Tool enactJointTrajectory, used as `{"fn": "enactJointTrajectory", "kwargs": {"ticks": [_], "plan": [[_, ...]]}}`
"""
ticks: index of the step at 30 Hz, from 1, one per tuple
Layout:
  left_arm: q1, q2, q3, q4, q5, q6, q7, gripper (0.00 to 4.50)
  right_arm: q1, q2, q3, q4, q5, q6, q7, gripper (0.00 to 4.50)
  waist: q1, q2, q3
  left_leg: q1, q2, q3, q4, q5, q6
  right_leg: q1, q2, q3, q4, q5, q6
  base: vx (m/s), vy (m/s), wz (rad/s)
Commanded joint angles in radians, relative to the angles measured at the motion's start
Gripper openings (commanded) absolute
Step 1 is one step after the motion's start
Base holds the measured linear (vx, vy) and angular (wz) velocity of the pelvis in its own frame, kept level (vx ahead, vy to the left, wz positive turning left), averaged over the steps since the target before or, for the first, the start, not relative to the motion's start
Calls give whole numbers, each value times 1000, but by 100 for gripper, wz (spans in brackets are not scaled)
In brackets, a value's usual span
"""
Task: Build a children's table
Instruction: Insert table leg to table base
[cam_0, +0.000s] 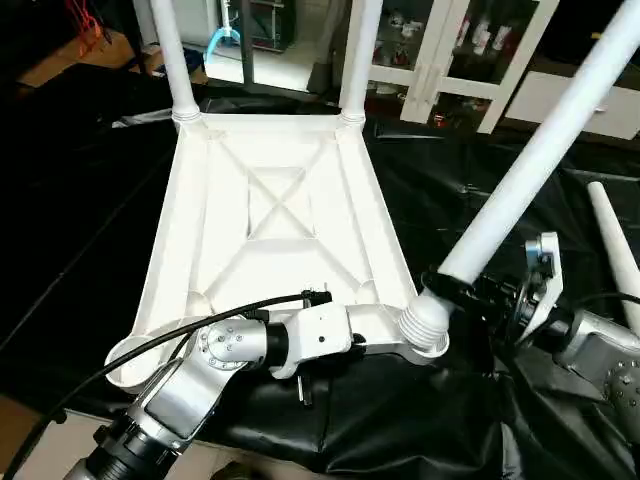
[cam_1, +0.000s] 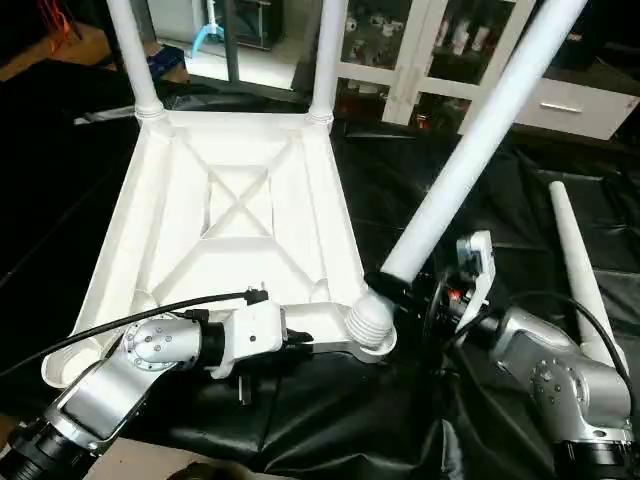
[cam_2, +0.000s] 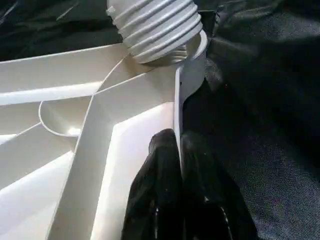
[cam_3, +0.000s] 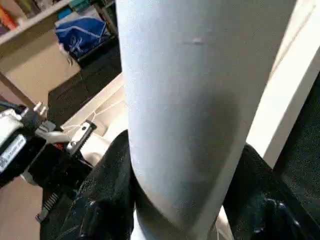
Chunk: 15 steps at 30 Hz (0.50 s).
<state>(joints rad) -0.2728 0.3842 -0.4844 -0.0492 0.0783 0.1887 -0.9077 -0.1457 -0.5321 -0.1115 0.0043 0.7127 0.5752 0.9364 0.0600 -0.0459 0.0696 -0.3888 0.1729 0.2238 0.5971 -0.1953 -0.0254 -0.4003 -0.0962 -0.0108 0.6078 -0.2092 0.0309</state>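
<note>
Nearest the robot, the left pincer (cam_0: 372, 347) is pressed together on the near rim of the table top (cam_0: 262, 215), its black fingers (cam_2: 165, 165) clamping the thin edge wall just beside the near right corner socket (cam_0: 425, 335); this grip likely steadies the top so it cannot slide or twist while a leg goes in. The top lies upside down on the black sheet (cam_0: 400, 440), X-ribbed underside facing up, which puts the round sockets where legs can be fed from above. Just to the right, the right pincer (cam_1: 415, 290) is pinching the third leg (cam_0: 530, 170) close to its ribbed, threaded end, one finger on each side of the tube, as the right wrist view shows. That end sits at the socket mouth while the leg leans steeply up and away to the right, so it seems to be mid-seating and needs to be brought upright before it can turn home. The near left socket (cam_0: 130, 362) is open, partly behind the left forearm. A fourth leg (cam_1: 575, 265) lies loose on the sheet beyond the right arm, well apart from the top. At the far edge two legs (cam_0: 172, 60) already stand in their sockets, and behind them is a white glass-door cabinet (cam_0: 470, 50), clear of the work.
</note>
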Motion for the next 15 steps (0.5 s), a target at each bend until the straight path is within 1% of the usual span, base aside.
{"fn": "enactJointTrajectory", "kwargs": {"ticks": [1, 2, 4, 5, 6, 9, 11, 12, 15], "plan": [[17, -5, -30, 29, 13, 8, 0, 0, 32, -20, 9, 3, -64, -94, 37, 184, -6, -18, -37, 27, 66, -35, -87, -236, 15, 9, -46, 30, -89, -280, -155, 0, 0, 0], [17, -5, -30, 30, 13, 8, 0, 0, 39, -18, 7, 6, -72, -109, 42, 184, -5, -15, -35, 28, 66, -35, -88, -243, 14, 7, -46, 31, -90, -286, -153, 0, 0, 0], [16, -5, -30, 31, 13, 8, 0, 0, 48, -13, 10, 17, -95, -142, 41, 184, -8, -18, -36, 25, 65, -38, -89, -246, 11, 11, -45, 29, -89, -287, -152, 0, 0, 0], [16, -6, -31, 31, 12, 8, 0, 0, 54, -9, 14, 21, -99, -147, 42, 184, -9, -16, -36, 25, 65, -38, -90, -248, 10, 10, -45, 29, -89, -286, -152, 0, 0, 0], [15, -7, -32, 32, 12, 7, 0, 0, 58, -5, 17, 24, -100, -149, 42, 184, -10, -18, -36, 26, 65, -38, -89, -249, 14, 10, -44, 30, -89, -282, -152, 0, 0, 0], [14, -8, -33, 33, 12, 6, -1, 0, 66, -3, 28, 40, -115, -165, 51, 184, -10, -17, -36, 27, 65, -37, -89, -247, 21, 10, -43, 29, -88, -273, -158, 0, 0, 0], [14, -8, -32, 33, 12, 6, -1, 0, 69, 1, 27, 51, -124, -179, 53, 184, -9, -19, -36, 26, 66, -38, -88, -243, 24, 11, -44, 29, -88, -267, -161, 0, 0, 0], [14, -8, -30, 33, 13, 6, -1, 0, 70, 8, 18, 66, -132, -196, 48, 184, -9, -19, -36, 25, 65, -38, -88, -240, 26, 12, -44, 29, -87, -263, -161, 0, 0, 0], [16, -6, -30, 33, 13, 6, -2, 0, 63, 16, 2, 94, -135, -211, 41, 184, -11, -18, -34, 27, 66, -39, -91, -262, 22, 10, -44, 29, -90, -287, -163, 0, 0, 0]]}}
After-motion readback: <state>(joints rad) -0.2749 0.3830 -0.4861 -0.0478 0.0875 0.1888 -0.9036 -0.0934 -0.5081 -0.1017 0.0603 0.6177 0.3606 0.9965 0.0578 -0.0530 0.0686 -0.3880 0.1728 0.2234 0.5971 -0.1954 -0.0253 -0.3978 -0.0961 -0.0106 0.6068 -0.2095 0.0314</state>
